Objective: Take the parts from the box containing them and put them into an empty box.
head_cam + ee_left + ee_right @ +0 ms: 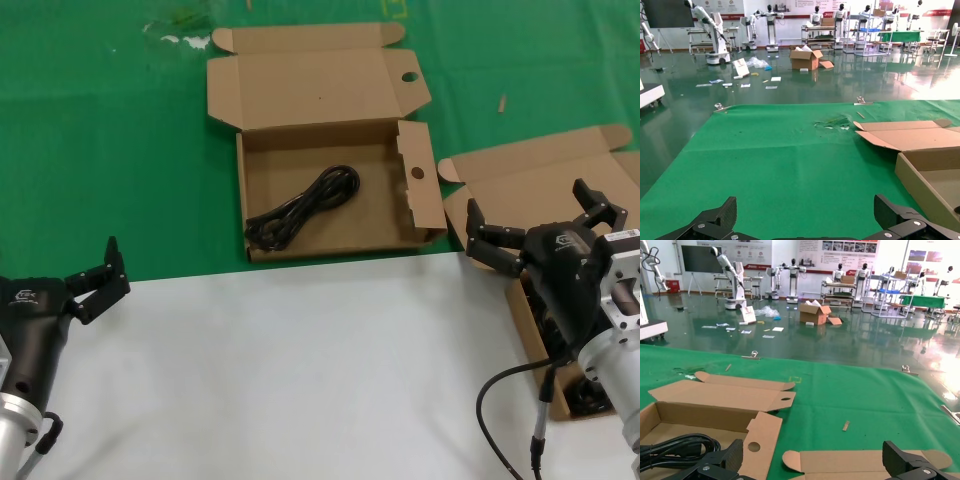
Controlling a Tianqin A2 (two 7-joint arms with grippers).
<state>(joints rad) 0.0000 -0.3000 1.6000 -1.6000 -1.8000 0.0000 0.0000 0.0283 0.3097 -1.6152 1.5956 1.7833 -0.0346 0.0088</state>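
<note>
Power cable (pixel 305 205): one black hank lies loosely coiled in the holed cardboard box (pixel 243 200) at the far middle of the table (pixel 300 360). The plain-lidded cardboard box (pixel 540 175) sits at the right. Dark shapes deep inside it may be more cables, but the right arm hides most of it.

The right claw (pixel 535 205) hangs over that plain box with its fingers spread wide and nothing between them. The left claw (pixel 97 283) is parked at the near left, also spread and empty.

Likely trouble: a hank this slack could unwind when pinched by a single strand, leaving a plug to trail and catch on a box wall. On the way over, the load or the fingers might clip the upright side flap of the holed box and shove the box. The robot's own arm cable (pixel 490 385) loops near the plain box and could snag its edge.

Each claw body carries a small pale logo, too small to read. The hall's wall banners are likewise illegible.
</note>
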